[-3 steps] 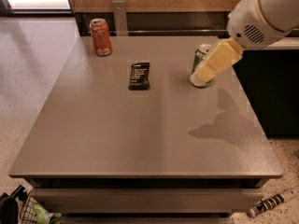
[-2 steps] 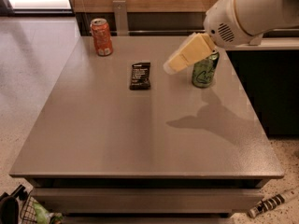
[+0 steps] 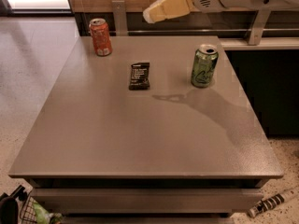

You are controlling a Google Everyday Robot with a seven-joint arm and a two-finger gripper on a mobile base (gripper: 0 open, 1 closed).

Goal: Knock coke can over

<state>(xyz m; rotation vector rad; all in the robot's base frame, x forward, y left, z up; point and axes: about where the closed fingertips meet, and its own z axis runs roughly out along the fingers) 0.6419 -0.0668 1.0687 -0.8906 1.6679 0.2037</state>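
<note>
The coke can [image 3: 100, 37], red-orange with white markings and a silver top, stands upright at the far left corner of the grey table [image 3: 140, 139]. My gripper [image 3: 150, 14], with pale cream fingers, hangs in the air above the table's far edge, up and to the right of the coke can and well apart from it. The white arm reaches in from the top right.
A green can [image 3: 204, 66] stands upright at the far right of the table. A small black packet [image 3: 139, 75] lies flat between the two cans. A low wall with a wooden ledge runs behind the table. A wire basket [image 3: 32, 213] sits on the floor at lower left.
My gripper has risen and swung left, from beside the green can to above the table's far edge, closer to the coke can. Both cans stand as before.
</note>
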